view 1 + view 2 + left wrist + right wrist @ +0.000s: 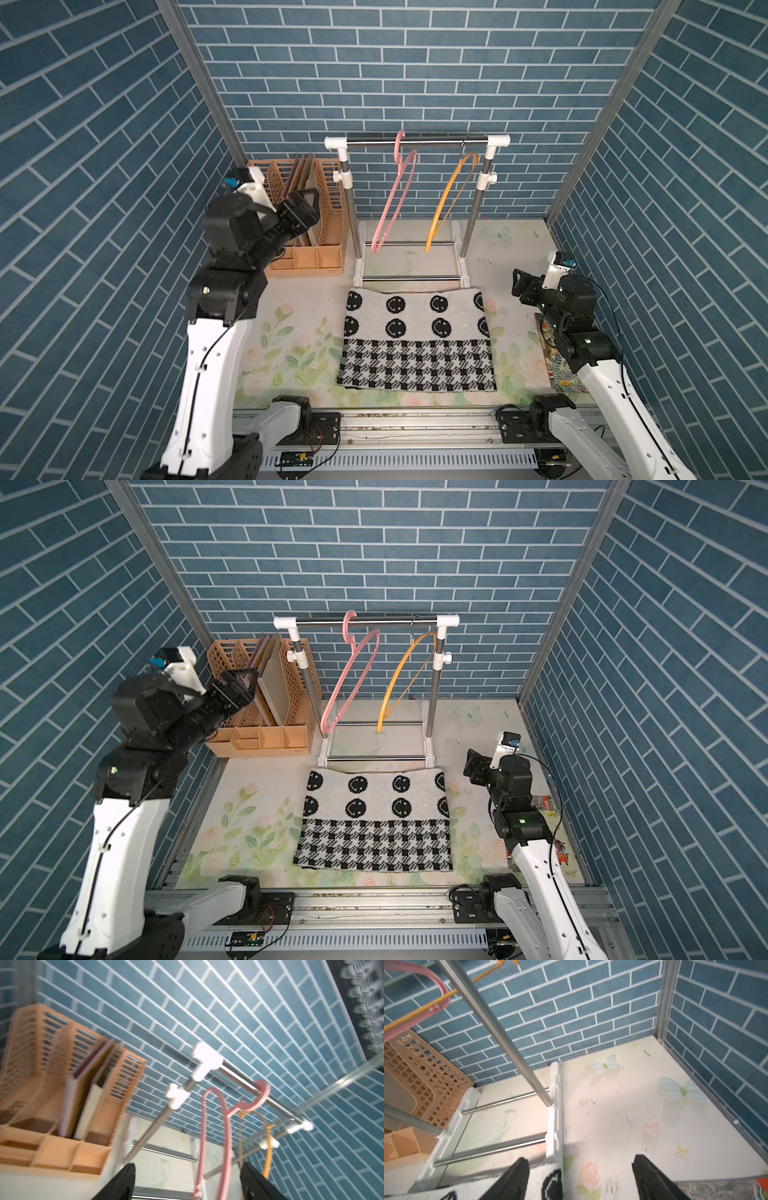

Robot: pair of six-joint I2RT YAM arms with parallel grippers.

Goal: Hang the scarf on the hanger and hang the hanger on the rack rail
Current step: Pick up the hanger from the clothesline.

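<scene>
The black-and-white patterned scarf [417, 340] [374, 820] lies folded flat on the table, in front of the rack. A pink hanger [376, 245] [326, 725] [227, 1151] and a yellow hanger [429, 245] [380, 725] hang from the rack's rail [432, 142] [382, 622]. My left gripper [305, 208] [239, 688] [188, 1167] is raised in front of the orange organizer, open and empty, facing the pink hanger from a distance. My right gripper [519, 284] [471, 764] [580, 1159] hovers open just right of the scarf's far right corner [537, 1178], holding nothing.
An orange slotted organizer [328, 199] [299, 679] with books stands at the back left, next to the rack's left post. A colourful book [561, 374] lies under the right arm by the right wall. Blue brick walls close in three sides.
</scene>
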